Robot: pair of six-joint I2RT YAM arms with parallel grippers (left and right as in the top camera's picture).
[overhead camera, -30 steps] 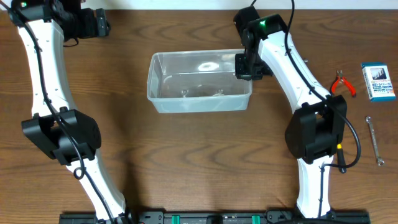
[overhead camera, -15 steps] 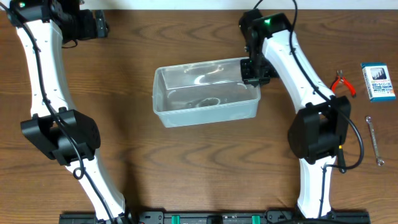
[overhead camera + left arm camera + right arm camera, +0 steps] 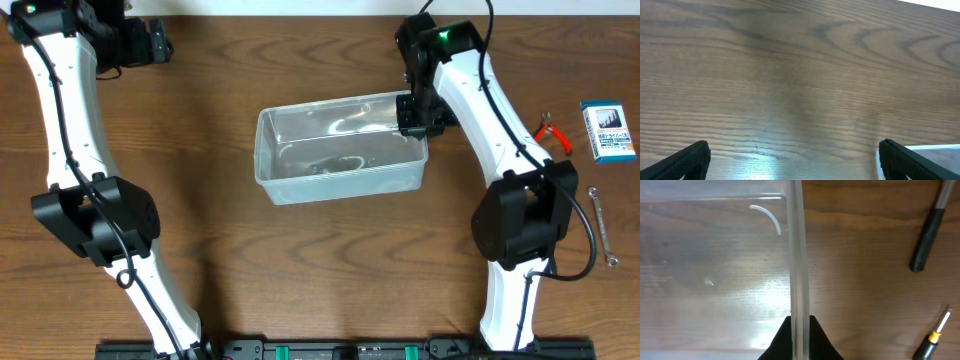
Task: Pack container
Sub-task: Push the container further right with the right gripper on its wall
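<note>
The clear plastic container (image 3: pixel 340 150) stands in the middle of the wooden table, slightly skewed, with nothing in it. My right gripper (image 3: pixel 418 115) is shut on the container's right wall. In the right wrist view the wall (image 3: pixel 798 255) runs up between my two fingers (image 3: pixel 800 339). My left gripper (image 3: pixel 150 42) is at the far left back of the table, far from the container. Its fingers are wide apart and empty (image 3: pixel 792 162) over bare wood.
Red-handled pliers (image 3: pixel 552 134), a blue-and-white box (image 3: pixel 609 131) and a wrench (image 3: pixel 601 225) lie at the right edge. The right wrist view shows a black tool handle (image 3: pixel 930 230) and a screwdriver tip (image 3: pixel 937 330) right of the container.
My right gripper has dragged the container to the right and toward the front of the table, turning it slightly. The left arm has stayed put.
</note>
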